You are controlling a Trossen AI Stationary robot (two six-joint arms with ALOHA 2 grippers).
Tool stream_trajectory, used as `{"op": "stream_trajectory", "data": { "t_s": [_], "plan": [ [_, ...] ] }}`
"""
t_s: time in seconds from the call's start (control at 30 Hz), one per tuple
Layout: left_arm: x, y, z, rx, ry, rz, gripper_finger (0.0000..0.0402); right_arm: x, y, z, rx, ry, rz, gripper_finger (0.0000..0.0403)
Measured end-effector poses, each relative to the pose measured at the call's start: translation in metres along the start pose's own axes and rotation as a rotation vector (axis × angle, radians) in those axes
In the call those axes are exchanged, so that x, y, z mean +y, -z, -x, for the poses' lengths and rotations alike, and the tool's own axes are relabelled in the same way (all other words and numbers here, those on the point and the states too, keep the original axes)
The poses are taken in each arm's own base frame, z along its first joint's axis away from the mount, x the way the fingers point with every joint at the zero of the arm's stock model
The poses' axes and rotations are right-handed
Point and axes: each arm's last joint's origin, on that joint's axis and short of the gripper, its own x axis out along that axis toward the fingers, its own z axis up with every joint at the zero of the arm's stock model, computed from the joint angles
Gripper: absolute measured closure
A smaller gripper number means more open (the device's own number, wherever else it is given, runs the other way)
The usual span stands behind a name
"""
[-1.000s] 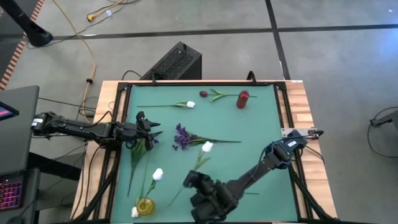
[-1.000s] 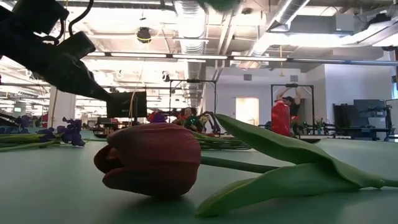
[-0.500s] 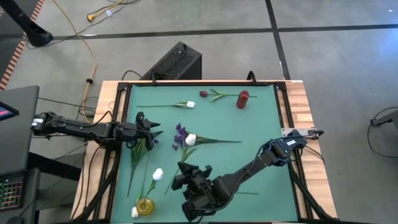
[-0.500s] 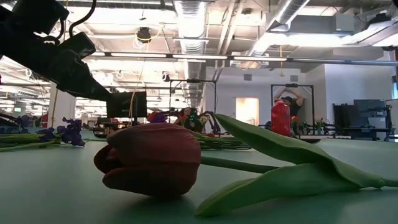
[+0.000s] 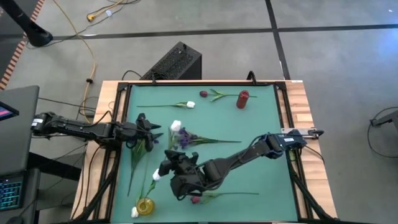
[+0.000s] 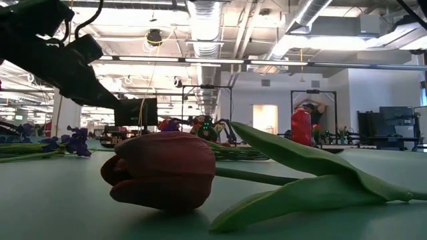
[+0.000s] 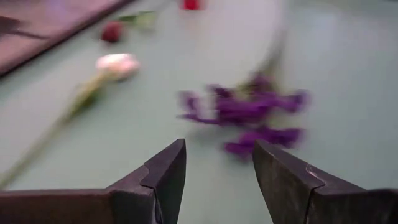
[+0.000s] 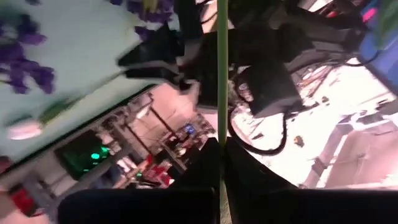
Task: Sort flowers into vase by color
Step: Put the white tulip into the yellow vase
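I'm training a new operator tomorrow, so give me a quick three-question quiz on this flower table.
1. True or false: the left claw is shut on the purple sprig.
2. What does the right claw hold? A: a green stem. B: a cable. C: nothing.
3. Fill in: the vase beside the dark red tulip is coloured ____.
Key: 1 false, it is open. 2 A. 3 red.
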Motion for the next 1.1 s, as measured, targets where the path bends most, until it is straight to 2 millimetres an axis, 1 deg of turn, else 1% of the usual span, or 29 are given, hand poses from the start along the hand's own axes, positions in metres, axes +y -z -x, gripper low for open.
{"op": "stream_trajectory", "data": {
  "t_s": [0.07, 0.13, 0.3, 0.37, 0.47, 0.6, 0.73, 0.97, 1.1],
  "plan": [
    [-0.004, -0.006, 0.002, 0.001, 0.104, -0.015, 0.0228, -0.001, 0.003, -0.005, 0.007, 0.001, -0.002, 0.0373],
    [-0.007, -0.017, 0.005, -0.022, 0.180, -0.028, 0.0228, 0.001, 0.007, -0.012, 0.018, -0.011, -0.030, 0.0374],
    [-0.015, -0.044, 0.019, -0.104, 0.411, -0.060, 0.0228, 0.016, 0.021, -0.035, 0.050, -0.105, -0.031, 0.0374],
    [-0.017, -0.050, 0.023, -0.109, 0.504, -0.051, 0.0228, 0.022, 0.025, -0.042, 0.062, -0.142, -0.043, 0.0374],
    [-0.017, -0.050, 0.023, -0.077, 0.588, -0.018, 0.0228, 0.025, 0.028, -0.047, 0.068, -0.158, -0.073, 0.0374],
    [-0.014, -0.049, 0.018, -0.031, 0.583, 0.074, 0.0228, 0.025, 0.028, -0.049, 0.021, -0.159, -0.084, 0.0374],
    [-0.016, -0.050, 0.013, 0.005, 0.634, 0.145, 0.0228, 0.027, 0.031, -0.055, 0.028, -0.167, -0.089, 0.0374],
    [-0.019, -0.052, 0.003, 0.035, 0.638, 0.295, 0.0228, 0.029, 0.038, -0.066, 0.041, -0.175, -0.100, 0.0374],
    [-0.019, -0.049, -0.004, 0.069, 0.590, 0.325, 0.0228, 0.029, 0.038, -0.067, 0.031, -0.170, -0.103, 0.0374]
  ]
}}
